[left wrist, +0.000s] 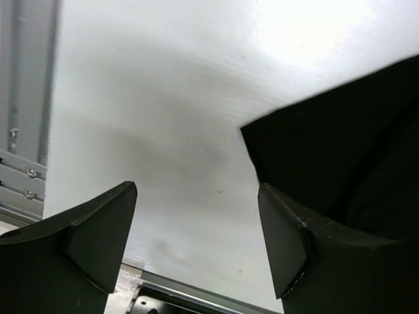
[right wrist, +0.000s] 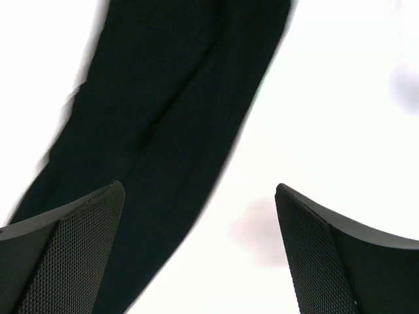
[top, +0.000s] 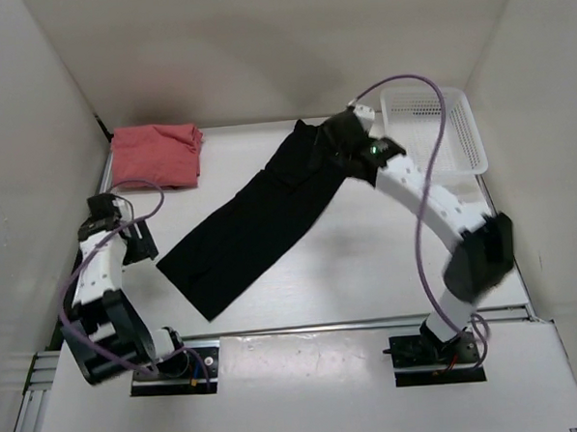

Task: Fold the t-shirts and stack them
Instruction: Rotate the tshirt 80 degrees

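The black t-shirt (top: 255, 223) lies as a long folded strip, running diagonally from near left to far right. The salmon pink t-shirt (top: 157, 155) lies folded at the back left. The maroon t-shirt is not in view. My left gripper (top: 143, 245) is open and empty, just left of the strip's near corner, which shows in the left wrist view (left wrist: 340, 144) beside my open left gripper (left wrist: 196, 242). My right gripper (top: 329, 144) is open over the strip's far end. In the right wrist view the black t-shirt (right wrist: 163, 118) lies under its left finger, and my right gripper (right wrist: 200, 248) holds nothing.
A white perforated basket (top: 463, 129) stands at the back right, beside the right arm. White walls close the table on the left, back and right. A metal rail (left wrist: 26, 176) runs along the table's left edge.
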Motion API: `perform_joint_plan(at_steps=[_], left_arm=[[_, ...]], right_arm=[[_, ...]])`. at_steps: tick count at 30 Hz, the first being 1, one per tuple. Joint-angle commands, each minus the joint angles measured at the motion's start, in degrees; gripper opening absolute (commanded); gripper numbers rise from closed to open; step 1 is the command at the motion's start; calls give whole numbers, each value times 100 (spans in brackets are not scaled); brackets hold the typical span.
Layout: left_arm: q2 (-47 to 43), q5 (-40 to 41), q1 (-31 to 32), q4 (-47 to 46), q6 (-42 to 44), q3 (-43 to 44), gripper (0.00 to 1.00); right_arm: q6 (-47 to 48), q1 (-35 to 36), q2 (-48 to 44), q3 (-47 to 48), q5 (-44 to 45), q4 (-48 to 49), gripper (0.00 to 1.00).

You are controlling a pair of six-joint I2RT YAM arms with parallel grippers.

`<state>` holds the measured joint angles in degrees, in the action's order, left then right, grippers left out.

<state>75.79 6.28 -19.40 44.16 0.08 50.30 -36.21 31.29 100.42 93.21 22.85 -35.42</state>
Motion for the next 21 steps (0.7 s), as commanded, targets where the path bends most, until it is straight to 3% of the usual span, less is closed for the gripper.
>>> perform_joint_plan(at_steps=[1, 2, 3, 5, 6, 8, 10, 12, 14, 17, 21], left_arm=[[-1010, -575, -466, -74, -8, 94, 86], [-1187, -628, -547, -74, -8, 94, 88], [-1363, -628, -626, -5, -8, 94, 91], [-1863, -681, -810, 101, -8, 94, 92], [-2005, -803, -863, 154, -8, 94, 95], [-2277, -882, -925, 338, -8, 146, 96], [-2349, -822, -925, 417, -8, 146, 96], [-2349, -769, -995, 549, -8, 269, 96], [-2402, -769, -1048, 681, -8, 339, 96], [-2525, -717, -1101, 752, -8, 340, 96], [-2525, -716, -1163, 752, -8, 392, 98]], right_arm=[[-1972, 1367, -979, -1281, 870, -790, 99], [-2535, 1789, -1120, -1618, 870, -678, 98], [-3715, 2654, -1217, -1883, 870, -572, 96], [-4847, 3424, -1122, -2174, 932, -344, 92], [-5696, 4002, -730, -2010, 871, -343, 91], [-5994, 4645, 173, -1005, 1001, -290, 87], [-6231, 4903, 818, -71, 1229, -631, 83], [-6494, 5027, 1470, 773, 1318, -939, 72], [-7003, 5027, 1699, 708, 953, -678, 64], [-7725, 4975, 1752, 15, 432, -2, 63], [-7279, 4975, 2042, -164, 159, 721, 63]])
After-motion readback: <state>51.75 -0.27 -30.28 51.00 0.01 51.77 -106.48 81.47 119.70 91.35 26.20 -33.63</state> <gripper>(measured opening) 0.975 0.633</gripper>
